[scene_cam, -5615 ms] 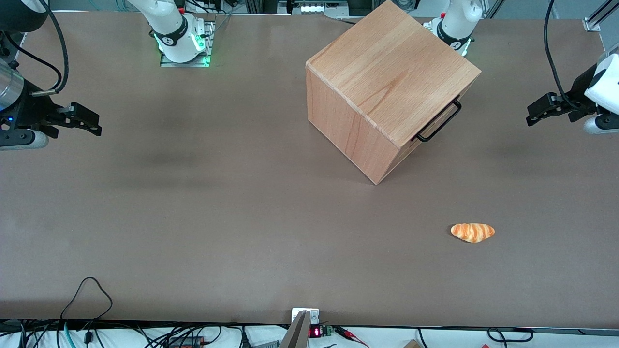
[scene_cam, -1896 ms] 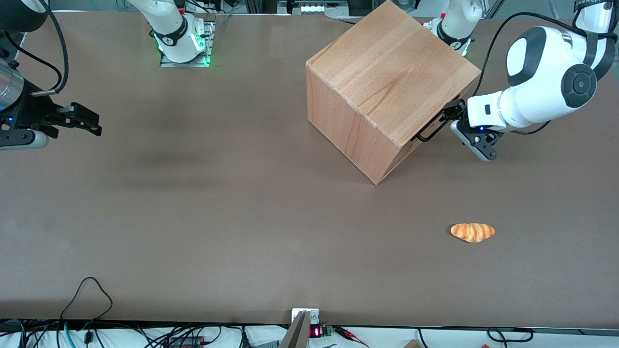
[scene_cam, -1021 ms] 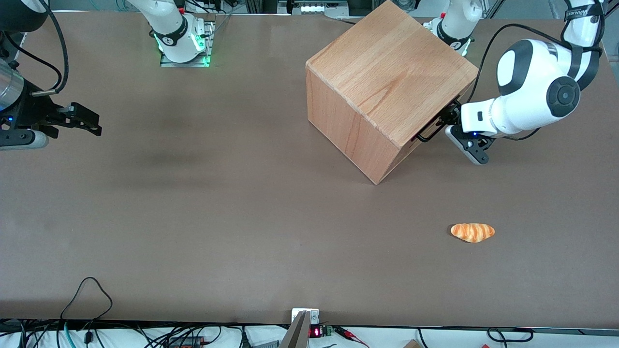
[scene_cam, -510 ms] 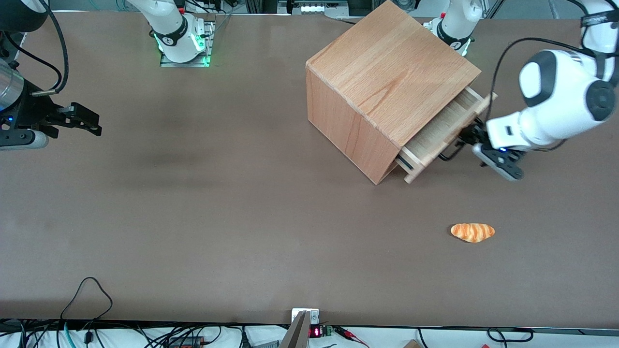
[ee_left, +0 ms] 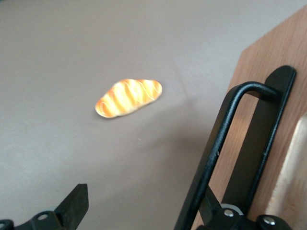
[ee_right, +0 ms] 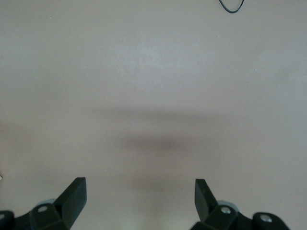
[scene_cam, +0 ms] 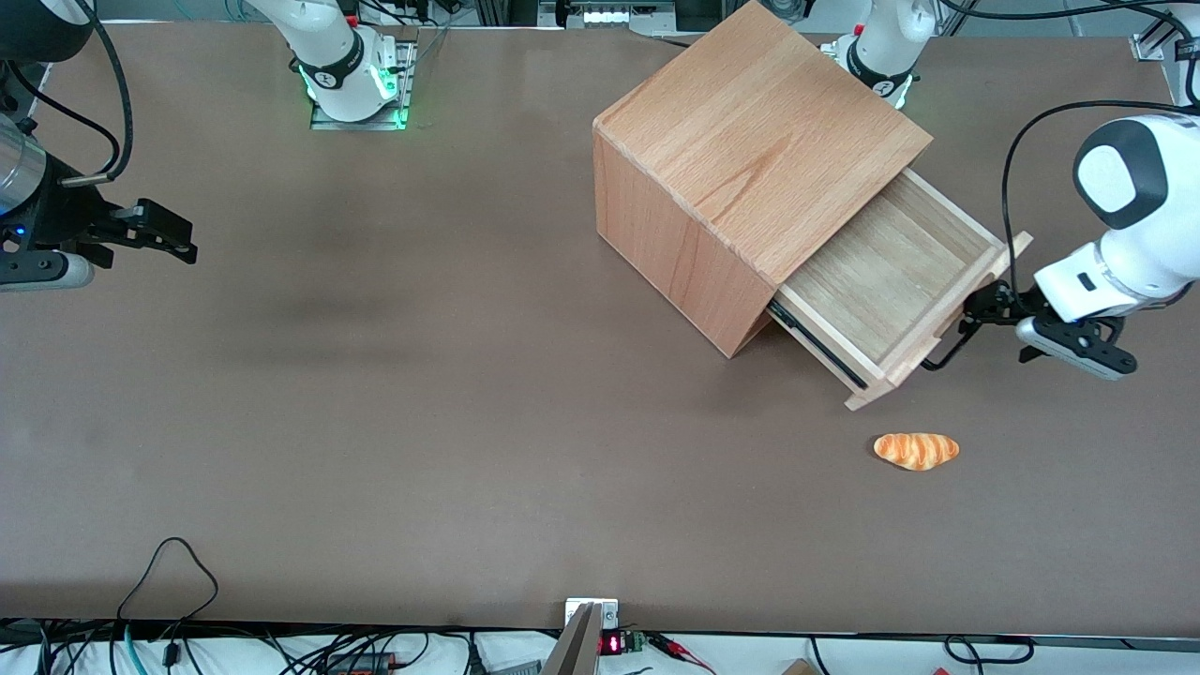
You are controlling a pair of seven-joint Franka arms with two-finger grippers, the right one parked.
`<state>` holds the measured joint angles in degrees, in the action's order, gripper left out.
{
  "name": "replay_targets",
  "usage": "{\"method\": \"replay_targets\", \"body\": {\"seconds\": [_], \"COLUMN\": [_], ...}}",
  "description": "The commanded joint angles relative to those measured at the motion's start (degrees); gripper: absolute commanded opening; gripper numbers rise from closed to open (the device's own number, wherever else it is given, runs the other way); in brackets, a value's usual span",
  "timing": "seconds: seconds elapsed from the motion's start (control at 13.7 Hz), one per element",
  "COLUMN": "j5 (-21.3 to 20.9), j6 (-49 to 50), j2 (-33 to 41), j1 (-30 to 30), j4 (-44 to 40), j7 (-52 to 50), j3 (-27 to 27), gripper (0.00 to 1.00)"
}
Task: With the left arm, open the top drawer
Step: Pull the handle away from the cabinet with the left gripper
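Observation:
The top drawer point(scene_cam: 886, 286) stands pulled well out of the beech-wood cabinet point(scene_cam: 750, 131), and its inside is bare. Its black bar handle point(scene_cam: 945, 347) sits on the drawer front point(ee_left: 268, 62). The left arm point(scene_cam: 1120, 225) reaches in from the working arm's end of the table. Its gripper point(scene_cam: 986, 306) is at the handle and open. In the left wrist view the handle bar point(ee_left: 216, 143) crosses just in front of one finger point(ee_left: 211, 211), while the other finger point(ee_left: 76, 201) hangs over bare table. The gripper's middle point(ee_left: 144, 203) holds nothing.
An orange striped bread roll point(scene_cam: 916, 450) lies on the brown table point(scene_cam: 422, 375), nearer the front camera than the open drawer's corner; the left wrist view also shows the roll point(ee_left: 128, 97). Cables run along the table's near edge point(scene_cam: 169, 562).
The drawer was shut earlier and has slid far out of the cabinet. The gripper travelled with the handle, away from the cabinet and toward the working arm's end.

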<state>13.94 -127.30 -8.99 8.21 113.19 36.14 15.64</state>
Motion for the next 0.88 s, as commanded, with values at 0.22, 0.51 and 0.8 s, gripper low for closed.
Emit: {"method": "replay_targets", "body": {"seconds": [0.22,0.51,0.8], "j5": [0.03,-0.14,-4.09], "j6": [2.4,6.88,11.18], "j2": [-1.39,0.63,3.79], "j1": [0.22,0.22,0.22], "j4": [-8.69,-10.01,-10.27], "j7": [-6.0,-10.81,-15.38], "j3": [1.5,2.99,2.99], "gripper": [1.0,1.0,1.0]}}
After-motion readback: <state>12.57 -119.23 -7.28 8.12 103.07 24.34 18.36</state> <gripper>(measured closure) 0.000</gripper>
